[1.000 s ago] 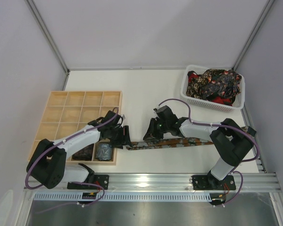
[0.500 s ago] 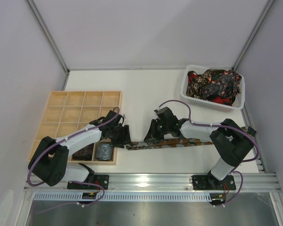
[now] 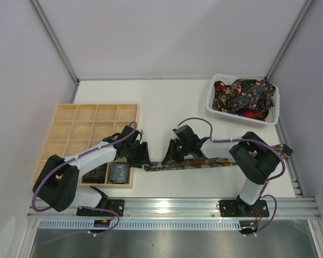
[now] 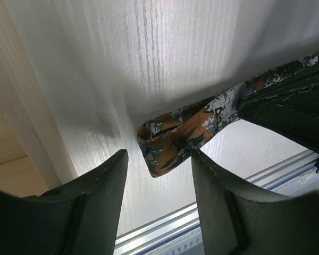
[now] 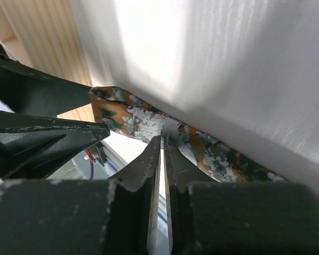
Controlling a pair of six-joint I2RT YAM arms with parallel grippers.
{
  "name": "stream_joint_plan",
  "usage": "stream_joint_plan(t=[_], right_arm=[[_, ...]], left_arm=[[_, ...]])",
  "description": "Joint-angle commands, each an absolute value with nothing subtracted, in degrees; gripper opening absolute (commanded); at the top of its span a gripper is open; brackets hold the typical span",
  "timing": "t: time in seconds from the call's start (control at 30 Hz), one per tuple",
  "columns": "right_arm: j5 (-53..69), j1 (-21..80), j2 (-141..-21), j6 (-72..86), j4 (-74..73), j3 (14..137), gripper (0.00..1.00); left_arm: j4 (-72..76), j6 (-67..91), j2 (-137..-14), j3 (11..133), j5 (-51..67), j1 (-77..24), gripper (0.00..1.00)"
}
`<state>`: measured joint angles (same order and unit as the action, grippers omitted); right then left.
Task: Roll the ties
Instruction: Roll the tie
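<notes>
One tie (image 3: 215, 161), brown-orange with green and white leaf print, lies flat across the table. My right gripper (image 3: 169, 157) pinches it near its left end; in the right wrist view the jaws (image 5: 162, 139) are shut on puckered tie fabric (image 5: 212, 154). My left gripper (image 3: 142, 157) is open at the very tip; in the left wrist view the folded tie end (image 4: 175, 133) sits just beyond its fingertips (image 4: 158, 156), untouched. Two dark coiled ties (image 3: 95, 173) (image 3: 118, 173) rest in the wooden tray's near cells. More ties (image 3: 245, 94) are heaped in the basket.
The pale wooden grid tray (image 3: 75, 129) stands at the left, close behind my left arm. The white mesh basket (image 3: 239, 119) sits at the back right. A metal rail (image 3: 204, 204) runs along the table's near edge.
The right gripper has narrowed onto the tie and lowered slightly. The left gripper has edged a little toward the tie's end.
</notes>
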<state>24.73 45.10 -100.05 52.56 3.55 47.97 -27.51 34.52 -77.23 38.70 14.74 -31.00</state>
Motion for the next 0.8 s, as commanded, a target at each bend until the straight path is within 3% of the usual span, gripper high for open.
stream_joint_plan(t=[0.0,0.3,0.5,0.63,0.77], right_arm=[[25.05,45.44,-101.51,52.65,6.15,49.04,0.11],[25.14,45.53,-103.27,52.56,6.85,47.64,0.10],[24.79,45.62,-104.06,52.38,6.59,47.11,0.09],[24.87,45.79,-104.50,52.47,6.68,46.93,0.08],[25.40,45.88,-105.29,52.65,7.12,46.93,0.08]], left_arm=[[-25.93,34.19,-78.39,40.87,14.32,-31.11,0.57],[-24.96,33.58,-79.72,41.22,14.24,-31.11,0.46],[-25.05,32.61,-79.89,42.19,14.24,-31.11,0.33],[-25.75,32.08,-80.16,43.33,15.29,-31.11,0.04],[-26.19,33.13,-78.49,44.12,17.22,-31.90,0.00]])
